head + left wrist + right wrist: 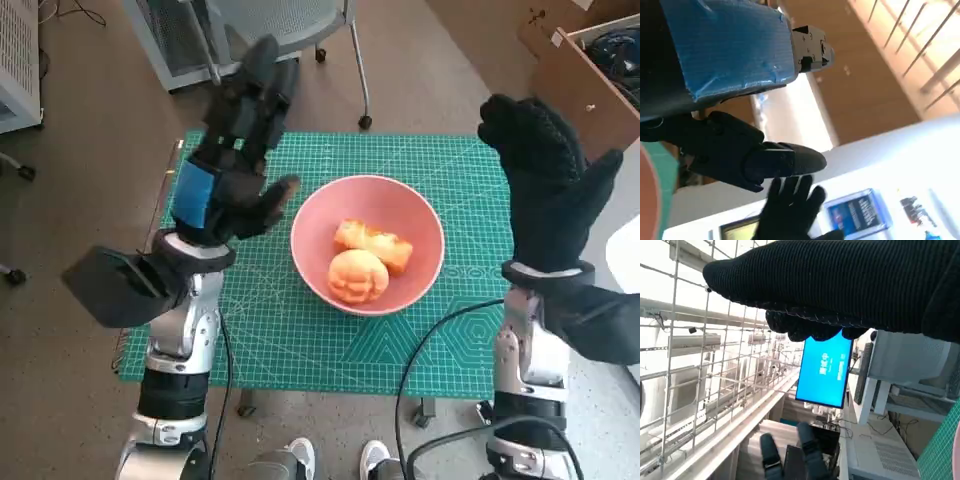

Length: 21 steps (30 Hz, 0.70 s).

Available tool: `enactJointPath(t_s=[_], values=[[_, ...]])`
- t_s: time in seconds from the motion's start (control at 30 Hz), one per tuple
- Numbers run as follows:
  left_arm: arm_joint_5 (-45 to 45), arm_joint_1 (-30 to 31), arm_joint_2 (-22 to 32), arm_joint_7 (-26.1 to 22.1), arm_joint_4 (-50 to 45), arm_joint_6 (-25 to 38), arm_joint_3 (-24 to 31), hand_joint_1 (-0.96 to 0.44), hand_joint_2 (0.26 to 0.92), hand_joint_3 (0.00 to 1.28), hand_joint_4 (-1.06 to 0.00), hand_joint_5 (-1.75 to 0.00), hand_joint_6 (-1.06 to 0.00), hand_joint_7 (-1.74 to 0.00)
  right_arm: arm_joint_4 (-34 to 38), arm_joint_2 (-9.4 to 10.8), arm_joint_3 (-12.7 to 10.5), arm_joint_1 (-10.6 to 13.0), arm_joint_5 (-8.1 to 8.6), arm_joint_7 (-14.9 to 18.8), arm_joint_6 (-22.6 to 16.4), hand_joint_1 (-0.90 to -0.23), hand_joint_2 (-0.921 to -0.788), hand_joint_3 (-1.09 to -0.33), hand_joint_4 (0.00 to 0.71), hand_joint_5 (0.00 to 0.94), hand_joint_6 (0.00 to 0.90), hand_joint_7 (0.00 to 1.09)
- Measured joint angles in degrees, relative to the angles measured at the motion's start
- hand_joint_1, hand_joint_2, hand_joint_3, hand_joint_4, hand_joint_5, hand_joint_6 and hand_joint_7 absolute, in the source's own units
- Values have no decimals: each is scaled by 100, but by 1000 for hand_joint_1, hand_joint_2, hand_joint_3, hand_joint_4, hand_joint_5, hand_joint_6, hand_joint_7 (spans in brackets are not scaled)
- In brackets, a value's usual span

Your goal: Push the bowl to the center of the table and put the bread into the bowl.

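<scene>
- Bowl (367, 243): pink, round, upright on the green cutting mat (300, 340), close to the middle of the table (150, 235) in the head view; both hands stand apart from it.
- Bread (357, 275): one round bun inside the bowl toward 6 o'clock; a second, longer piece (373, 245) lies just beside it toward 12 o'clock. Both rest within the rim.
- Left hand (235, 150): raised above the mat at the bowl's 10 o'clock, fingers spread and pointing away, thumb reaching toward the rim without touching it; it has hold of nothing.
- Right hand (545, 170): raised at the bowl's 3 o'clock, well apart from it, glove flat with the fingers extended; it carries nothing.
- Status, judged: both parts of the task look done; what remains is withdrawal.
- Handling note: lift each hand straight up and outward, left toward 9 o'clock, right toward 3 o'clock, keeping the left thumb off the rim so the bowl is not nudged off centre.
- Surroundings: chair base (330, 50) at 12 o'clock; cardboard box (590, 70) at 2 o'clock.
</scene>
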Motion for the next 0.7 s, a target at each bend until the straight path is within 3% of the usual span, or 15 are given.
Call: enactJointPath(t_s=[0.7], values=[[50,-73,-113,183,181,-101,109,-597,921,411,-38,-34,1,-441,-27,-15,234,-195,-80,-8,178,-593,-921,-629,311,7,101,535]])
